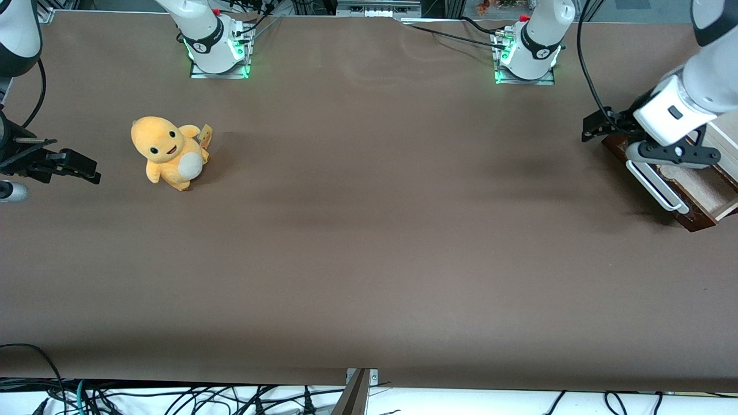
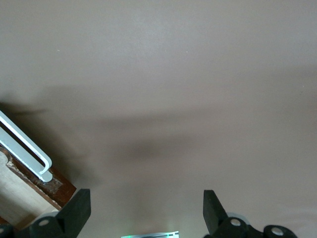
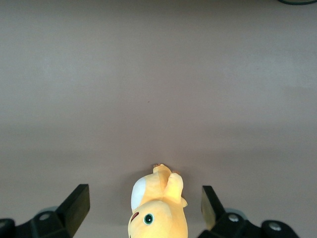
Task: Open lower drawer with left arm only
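Lower drawer (image 1: 700,193): at the working arm's end of the table (image 1: 369,242), pulled out, pale inside exposed.
Drawer front: dark brown wood; it faces toward the parked arm's end of the table and slightly toward the front camera.
Handle (image 1: 654,185): long silver bar across the drawer front; its long axis runs diagonally in the front view, one end nearer the front camera than the other.
Drawer contents: only part of the pale floor shows; the left arm (image 1: 700,86) covers the rest, so contents cannot be told.
Gripper (image 1: 602,124): just beside the drawer's farther corner, above the table, not touching the handle.
Fingers (image 2: 79,208): spread wide apart, nothing between them, bare table in the gap.
Front view only: part of the drawer outline, the arm's white wrist above it, yellow plush toy (image 1: 168,151) well apart toward the parked arm's end.
Left wrist view only: close look at the handle (image 2: 25,148) end curving down into the brown drawer front (image 2: 52,186), with one finger just beside that corner.
Right wrist view only: plush toy (image 3: 157,208) seen from above on the table.
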Controlling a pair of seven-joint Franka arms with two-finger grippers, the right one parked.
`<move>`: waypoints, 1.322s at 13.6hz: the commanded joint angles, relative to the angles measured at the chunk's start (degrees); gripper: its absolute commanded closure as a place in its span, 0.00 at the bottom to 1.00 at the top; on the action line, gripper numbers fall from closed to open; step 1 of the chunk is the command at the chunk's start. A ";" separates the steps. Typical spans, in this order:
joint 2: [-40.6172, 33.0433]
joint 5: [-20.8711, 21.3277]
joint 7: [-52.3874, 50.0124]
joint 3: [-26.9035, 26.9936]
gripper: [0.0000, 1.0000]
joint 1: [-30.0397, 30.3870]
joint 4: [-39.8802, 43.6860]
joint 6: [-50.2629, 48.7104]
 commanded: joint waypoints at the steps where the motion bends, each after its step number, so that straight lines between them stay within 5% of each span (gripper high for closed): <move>1: -2.57 0.98 0.27 0.90 0.00 -1.02 -2.39 1.38; 18: -2.57 1.60 -3.94 0.72 0.00 -0.05 -2.92 5.78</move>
